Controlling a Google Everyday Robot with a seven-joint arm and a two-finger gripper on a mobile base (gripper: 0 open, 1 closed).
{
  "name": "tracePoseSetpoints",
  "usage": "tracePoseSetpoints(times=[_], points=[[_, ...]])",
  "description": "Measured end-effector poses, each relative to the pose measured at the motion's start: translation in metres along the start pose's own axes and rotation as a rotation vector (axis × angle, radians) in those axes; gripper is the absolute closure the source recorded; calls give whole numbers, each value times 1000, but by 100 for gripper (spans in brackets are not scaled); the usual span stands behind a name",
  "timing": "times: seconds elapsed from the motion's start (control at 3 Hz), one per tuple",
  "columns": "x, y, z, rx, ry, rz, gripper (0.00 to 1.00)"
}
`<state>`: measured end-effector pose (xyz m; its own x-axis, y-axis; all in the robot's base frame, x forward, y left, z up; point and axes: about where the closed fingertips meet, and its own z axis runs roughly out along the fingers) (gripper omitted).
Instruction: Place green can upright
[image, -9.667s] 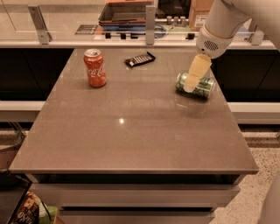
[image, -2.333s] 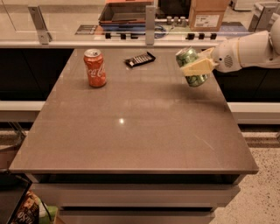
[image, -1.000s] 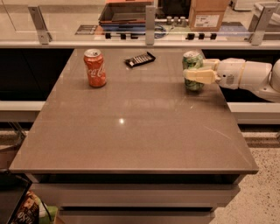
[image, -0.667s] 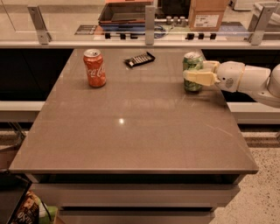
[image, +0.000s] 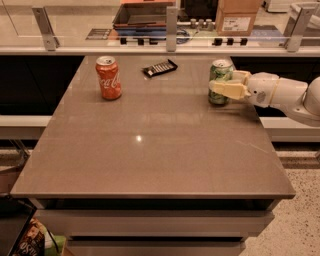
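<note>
The green can (image: 218, 71) has a mottled green and white label and a silver top. It stands upright on the brown table (image: 150, 150), near the far right edge. My gripper (image: 225, 84) reaches in from the right, level with the table top. Its cream fingers (image: 229, 90) sit on either side of the can's middle, one in front and one behind, opening. The can's base looks to be resting on the table top.
A red-orange Coca-Cola can (image: 108, 77) stands upright at the far left. A dark flat bar-shaped object (image: 159, 67) lies at the far middle. A glass-railed counter (image: 165, 30) with boxes runs behind the table. My white arm (image: 285, 95) hangs over the right edge.
The green can lay on its side at first. My gripper lifted it, turned it upright and lowered it onto the table. Over the last second almost nothing has moved.
</note>
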<state>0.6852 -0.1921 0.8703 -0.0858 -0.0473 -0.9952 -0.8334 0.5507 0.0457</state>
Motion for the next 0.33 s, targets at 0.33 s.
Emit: tracePoseSetpoints(times=[0.33], points=[[0,1,3,-5,0,0,59]])
